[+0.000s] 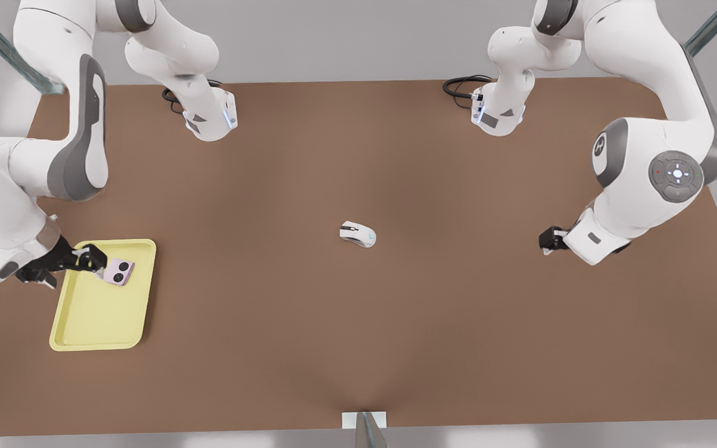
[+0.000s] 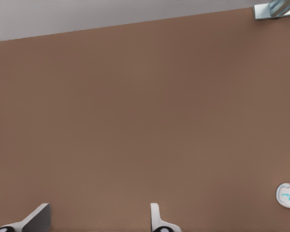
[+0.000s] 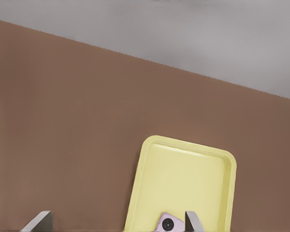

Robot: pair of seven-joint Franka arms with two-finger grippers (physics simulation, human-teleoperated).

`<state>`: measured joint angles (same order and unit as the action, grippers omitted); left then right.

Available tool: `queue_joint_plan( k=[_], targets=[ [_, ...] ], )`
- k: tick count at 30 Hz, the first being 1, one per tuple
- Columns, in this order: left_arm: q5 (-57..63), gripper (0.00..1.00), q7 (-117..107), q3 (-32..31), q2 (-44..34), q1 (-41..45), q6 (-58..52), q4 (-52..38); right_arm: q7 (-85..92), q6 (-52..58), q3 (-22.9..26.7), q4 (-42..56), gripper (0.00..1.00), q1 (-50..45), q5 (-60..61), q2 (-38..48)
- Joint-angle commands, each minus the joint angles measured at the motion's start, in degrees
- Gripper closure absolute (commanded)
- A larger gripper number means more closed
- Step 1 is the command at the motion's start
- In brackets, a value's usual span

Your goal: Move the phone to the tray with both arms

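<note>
The phone [image 1: 119,272] is seen inside the tray [image 1: 94,317], near the tray's far end, so the main job looks done. The right gripper [image 1: 96,259] is held well above the tray and the phone, and its fingers [image 3: 192,221] are spread wide with nothing gripped. Nothing more seems to be left for this arm to do at the tray. Farther back, a white mouse [image 1: 358,234] is found alone in the middle of the table [image 1: 358,348]. The left gripper [image 1: 548,240] is kept waiting on the front view's right, well apart from the tray, its fingers [image 2: 157,218] opened wide and holding nothing. Counted up: one phone, one tray, one mouse, two arms, two grippers
</note>
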<state>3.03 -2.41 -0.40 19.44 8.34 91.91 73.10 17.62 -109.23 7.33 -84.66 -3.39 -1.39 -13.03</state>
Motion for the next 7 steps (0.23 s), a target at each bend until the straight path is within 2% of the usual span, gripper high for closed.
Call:
queue_joint_plan(
  k=[1, 7],
  targets=[
    [0.6, 0.00, 0.9, 0.0, 0.2, 0.0, 0.6, -0.1, -8.6, 27.6, 0.0, 4.5, 0.00, 0.0, 0.7, 0.8],
    [0.6, 0.00, 0.8, 0.0, 0.5, 0.0, 0.7, -0.1, -11.6, 28.0, 0.0, 4.5, 0.00, 0.9, 0.6, 1.4]
  ],
)
